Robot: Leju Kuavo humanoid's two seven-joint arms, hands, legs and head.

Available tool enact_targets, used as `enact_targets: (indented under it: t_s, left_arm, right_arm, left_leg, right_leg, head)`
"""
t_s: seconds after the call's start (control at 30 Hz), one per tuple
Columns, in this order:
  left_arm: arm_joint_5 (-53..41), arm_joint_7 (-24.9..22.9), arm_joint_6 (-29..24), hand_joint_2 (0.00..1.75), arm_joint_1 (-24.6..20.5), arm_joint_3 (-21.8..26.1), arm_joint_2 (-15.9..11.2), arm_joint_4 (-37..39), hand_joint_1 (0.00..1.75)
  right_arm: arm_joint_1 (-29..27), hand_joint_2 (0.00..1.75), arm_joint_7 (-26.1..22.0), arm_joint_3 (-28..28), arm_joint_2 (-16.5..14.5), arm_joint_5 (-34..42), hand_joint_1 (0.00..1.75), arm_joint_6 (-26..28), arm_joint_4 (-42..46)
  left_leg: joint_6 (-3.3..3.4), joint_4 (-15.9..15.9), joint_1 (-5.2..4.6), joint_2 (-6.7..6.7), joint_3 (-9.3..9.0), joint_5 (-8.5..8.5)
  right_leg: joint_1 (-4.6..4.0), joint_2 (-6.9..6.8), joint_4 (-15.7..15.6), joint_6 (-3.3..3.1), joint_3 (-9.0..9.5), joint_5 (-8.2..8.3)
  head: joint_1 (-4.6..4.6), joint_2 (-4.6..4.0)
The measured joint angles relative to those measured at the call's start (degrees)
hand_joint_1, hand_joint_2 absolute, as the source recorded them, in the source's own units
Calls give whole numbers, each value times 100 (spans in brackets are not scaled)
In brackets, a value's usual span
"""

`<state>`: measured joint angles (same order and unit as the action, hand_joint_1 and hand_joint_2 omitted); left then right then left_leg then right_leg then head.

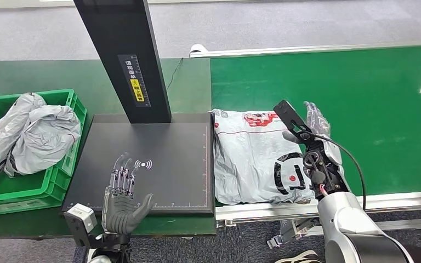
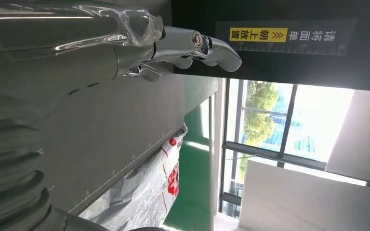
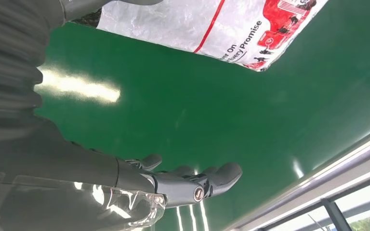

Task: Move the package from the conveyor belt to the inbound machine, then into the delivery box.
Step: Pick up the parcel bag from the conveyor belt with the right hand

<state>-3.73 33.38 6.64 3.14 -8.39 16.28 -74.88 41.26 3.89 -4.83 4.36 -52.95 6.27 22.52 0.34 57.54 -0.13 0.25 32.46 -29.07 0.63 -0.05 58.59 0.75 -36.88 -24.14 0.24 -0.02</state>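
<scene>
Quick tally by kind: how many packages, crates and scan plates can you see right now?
Packages: 3, one on the belt, two in the crate
Crates: 1
Scan plates: 1
Total: 5

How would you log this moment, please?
package on conveyor belt | right hand open beside it | left hand open over inbound machine

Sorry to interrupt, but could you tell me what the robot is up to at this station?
A grey package lies on the green conveyor belt, beside the black inbound machine. The right hand hovers open at the package's far edge, not gripping it. The left hand is open over the machine's platform. The green delivery box on the left holds other grey bags.
</scene>
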Motion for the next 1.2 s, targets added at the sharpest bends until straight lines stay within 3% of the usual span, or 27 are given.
enact_targets:
  t_s: [0.17,0.4,0.53,0.7,0.9,1.03,1.2]
  left_arm:
    - [14,0,0,175,-11,-3,-2,23,0]
    - [218,1,107,175,-79,13,-42,95,0]
    - [262,13,174,175,-96,40,-72,124,0]
    - [298,97,243,175,-175,79,-131,259,0]
    - [307,125,249,175,-251,118,-158,388,0]
    - [325,123,249,175,-289,135,-163,460,0]
    - [375,44,218,175,-329,148,-154,469,0]
  right_arm:
    - [31,175,25,0,1,-52,0,-69,-105]
    - [152,175,261,116,-150,-483,0,-964,-309]
    - [165,175,-27,111,-267,-259,0,-1557,-413]
    - [112,175,-830,121,-390,-199,0,-2875,-523]
    - [-23,175,-1287,263,-657,-248,0,-3512,-628]
    - [-86,175,-1291,432,-855,-320,0,-3959,-669]
    - [-239,175,-1015,797,-1141,-541,0,-4099,-695]
  left_leg:
    - [0,1,-2,0,1,0]
    - [0,-1,1,0,0,0]
    - [-2,-1,3,-4,1,2]
    - [-3,0,3,-8,2,2]
    - [-3,-1,4,-8,2,2]
    - [-4,-2,5,5,-4,2]
    - [-9,-2,10,11,-13,-1]
  right_leg:
    - [2,0,0,0,1,0]
    - [-1,0,1,0,-1,0]
    - [-3,-5,1,0,0,0]
    - [-3,-7,1,0,0,0]
    - [-4,-7,1,-1,-1,-1]
    - [-5,2,1,-2,-1,-1]
    - [-10,8,1,-3,4,-2]
  head:
    - [0,1]
    - [0,0]
    - [-1,0]
    - [1,1]
    - [0,-1]
    - [0,-1]
    - [1,0]
